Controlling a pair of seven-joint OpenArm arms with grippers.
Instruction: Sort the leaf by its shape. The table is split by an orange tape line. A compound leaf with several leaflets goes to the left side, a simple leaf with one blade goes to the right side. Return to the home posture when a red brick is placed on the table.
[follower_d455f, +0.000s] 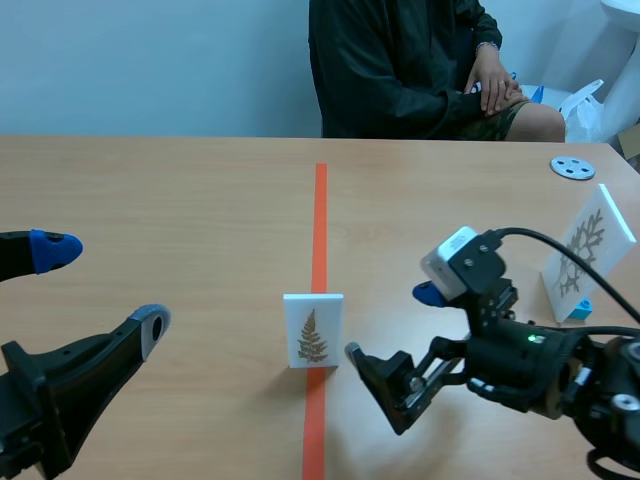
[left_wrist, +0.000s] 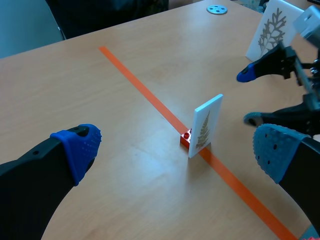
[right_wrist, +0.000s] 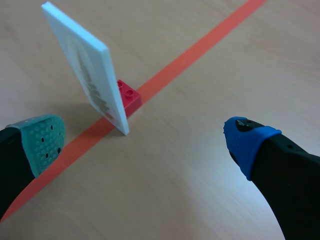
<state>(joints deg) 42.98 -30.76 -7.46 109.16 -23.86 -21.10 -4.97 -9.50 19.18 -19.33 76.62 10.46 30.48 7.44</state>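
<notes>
Brick (right_wrist: 129, 97), red, at base of fern card (right_wrist: 82, 70): L+R wrist views only.

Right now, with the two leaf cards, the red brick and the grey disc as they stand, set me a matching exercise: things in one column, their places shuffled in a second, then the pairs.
Things
1. fern leaf card
2. red brick
3. second leaf card
4. grey disc

Places
A. lying flat, far off on the right side
B. standing upright on the orange tape line
C. propped upright on a blue base, right of the line
D. behind the fern leaf card, touching it, on the line

Pairs: 1-B, 2-D, 3-C, 4-A
</notes>
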